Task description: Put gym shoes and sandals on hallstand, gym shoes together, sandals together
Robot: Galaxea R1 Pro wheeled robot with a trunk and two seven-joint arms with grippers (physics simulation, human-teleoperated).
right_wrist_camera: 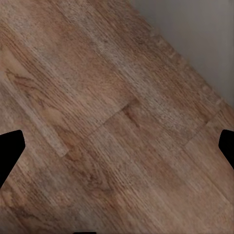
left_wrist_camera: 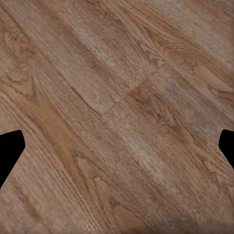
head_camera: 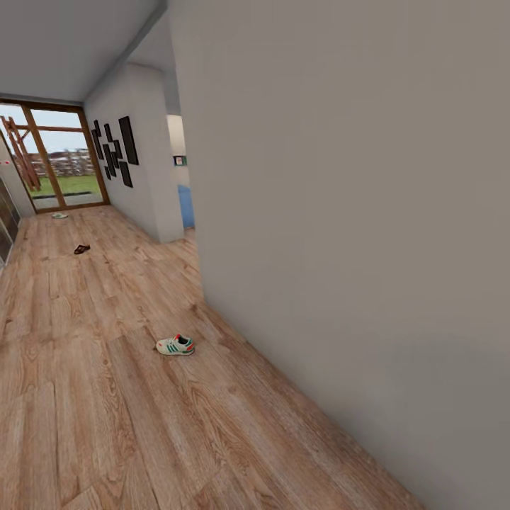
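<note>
One gym shoe (head_camera: 175,345), cream-white with green stripes, lies on the corridor floor (head_camera: 106,397) near the grey wall. A second gym shoe (head_camera: 59,215) lies far down the corridor by the glass door. A brown sandal (head_camera: 81,248) rests on the planks between them. The hallstand is out of view. In the left wrist view my left gripper (left_wrist_camera: 117,148) hangs open over bare planks, its dark fingertips (left_wrist_camera: 9,151) at the frame edges. My right gripper (right_wrist_camera: 117,148) is open too, above the floor (right_wrist_camera: 97,146) close to the wall base (right_wrist_camera: 195,39).
A long grey wall (head_camera: 354,248) runs along the right. A doorway (head_camera: 183,184) opens behind a wall corner with black picture frames (head_camera: 115,150). A wood-framed glass door (head_camera: 57,159) closes the far end. A dark unit edge (head_camera: 6,219) shows at the far left.
</note>
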